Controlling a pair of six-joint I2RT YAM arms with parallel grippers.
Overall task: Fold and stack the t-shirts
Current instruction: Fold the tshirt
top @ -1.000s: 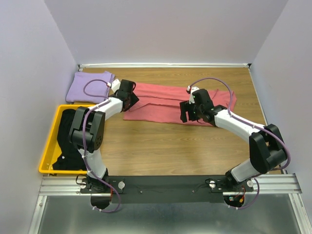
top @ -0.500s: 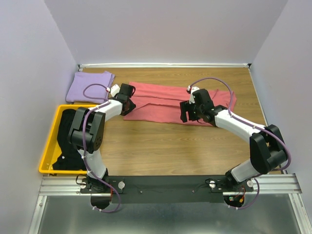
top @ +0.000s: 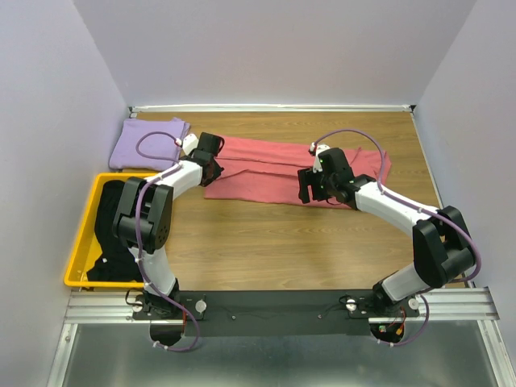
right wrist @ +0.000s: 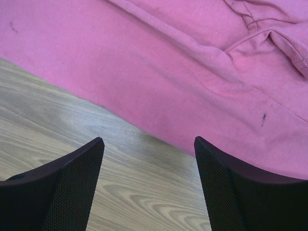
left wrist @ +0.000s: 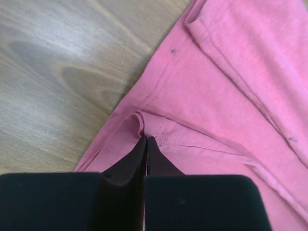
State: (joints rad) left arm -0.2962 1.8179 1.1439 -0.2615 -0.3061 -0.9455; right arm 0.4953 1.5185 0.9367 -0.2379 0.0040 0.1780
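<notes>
Bare table [top: 274,242] lies open across the near middle between the arms, and a narrow far strip runs behind the salmon-pink shirt [top: 266,173]. On the left, the yellow bin [top: 81,238] of black shirts [top: 109,219] fills the near side and the folded lavender shirt [top: 149,143] the far corner, with the left arm [top: 181,173] reaching between them. The right arm [top: 387,205] slants over the salmon-pink shirt's right half.

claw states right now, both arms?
Left claw: shut on the pink t-shirt edge.
Right claw: open, holding nothing.
</notes>
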